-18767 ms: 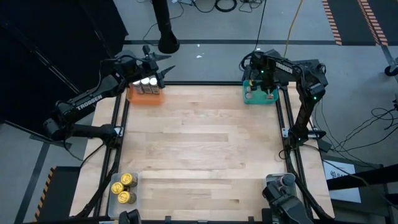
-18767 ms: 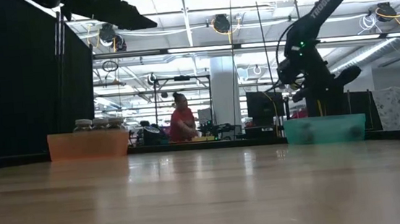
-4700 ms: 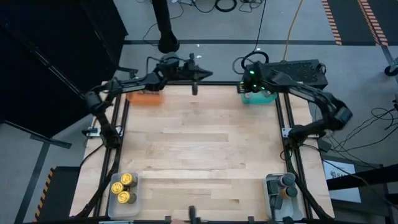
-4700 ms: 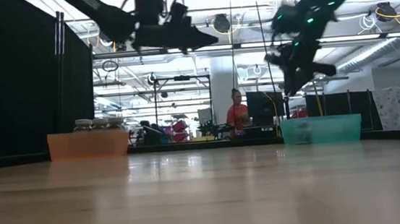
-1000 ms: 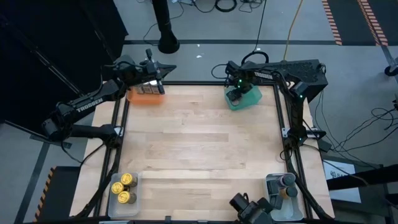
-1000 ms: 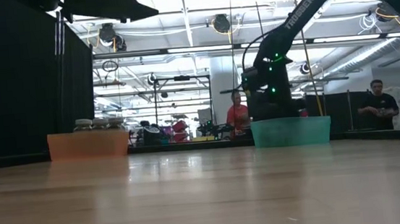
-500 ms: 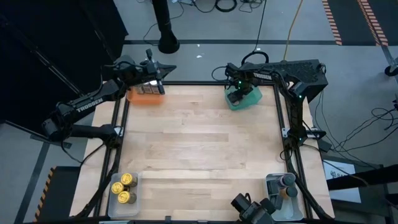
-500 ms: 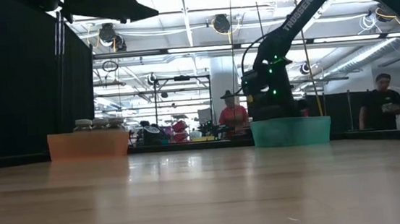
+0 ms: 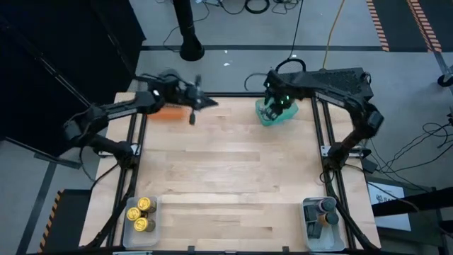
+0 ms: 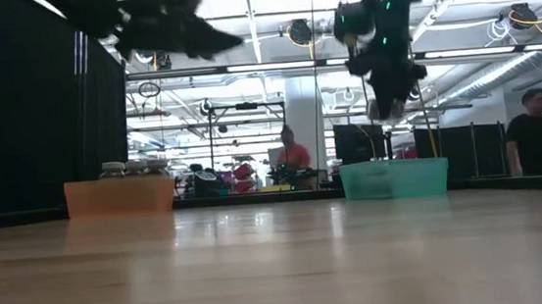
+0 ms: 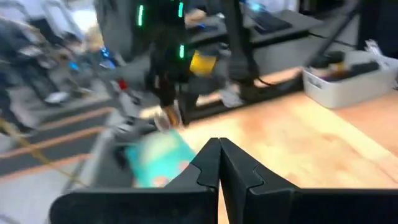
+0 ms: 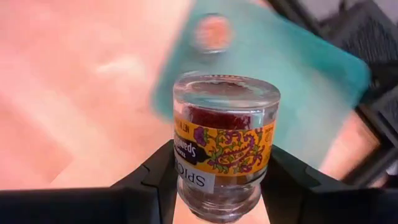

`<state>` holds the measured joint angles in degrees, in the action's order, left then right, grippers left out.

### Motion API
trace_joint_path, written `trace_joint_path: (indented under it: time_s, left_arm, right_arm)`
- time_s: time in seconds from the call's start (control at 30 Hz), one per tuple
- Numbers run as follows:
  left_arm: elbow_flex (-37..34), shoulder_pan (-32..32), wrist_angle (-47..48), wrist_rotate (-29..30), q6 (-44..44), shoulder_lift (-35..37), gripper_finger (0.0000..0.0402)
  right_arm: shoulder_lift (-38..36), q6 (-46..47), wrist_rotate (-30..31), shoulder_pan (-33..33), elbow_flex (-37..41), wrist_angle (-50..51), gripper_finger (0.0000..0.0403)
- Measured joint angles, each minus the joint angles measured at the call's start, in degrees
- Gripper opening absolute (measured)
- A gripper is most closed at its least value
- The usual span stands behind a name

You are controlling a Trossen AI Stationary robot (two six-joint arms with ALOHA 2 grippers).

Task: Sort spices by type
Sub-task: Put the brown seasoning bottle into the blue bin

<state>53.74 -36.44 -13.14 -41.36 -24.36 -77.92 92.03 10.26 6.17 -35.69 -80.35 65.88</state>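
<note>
Right gripper [image 12: 219, 186] grasping a clear glass yellow-labelled spice jar [image 12: 222, 140] above the teal rectangular tray [image 9: 276, 113]; left gripper [image 11: 219, 163] clenched, empty.

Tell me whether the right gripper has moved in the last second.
Yes. The right gripper, shut on a spice jar, has risen clear above the teal tray.

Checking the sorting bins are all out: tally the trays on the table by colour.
Orange tray: 1
Teal tray: 1
Clear trays: 2
Total: 4
</note>
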Motion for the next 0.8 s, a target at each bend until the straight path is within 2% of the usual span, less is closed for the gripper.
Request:
trace_joint_path:
  time_s: [0.2,0.33,0.43,0.6,0.8]
  left_arm:
    - [0.00,5.80,-7.73,1.38,2.37,-10.85,0.0011]
    - [0.70,6.94,-9.60,4.28,3.10,-14.34,0.0040]
    - [1.36,7.08,-10.47,4.35,5.69,-15.82,0.0081]
    - [1.60,9.38,-16.50,4.78,9.68,-18.42,0.0168]
    - [1.61,12.25,-22.67,11.90,10.55,-19.25,0.0250]
  right_arm:
    - [-5.01,3.47,3.85,15.05,5.91,-6.01,0.0156]
    - [-5.16,6.98,11.74,22.37,6.74,-6.76,0.0156]
    - [-5.07,7.40,14.41,25.61,6.77,-9.20,0.0156]
    - [-5.07,3.08,19.66,28.85,6.77,-14.74,0.0156]
    - [-5.05,-0.78,19.93,29.00,6.77,-18.22,0.0156]
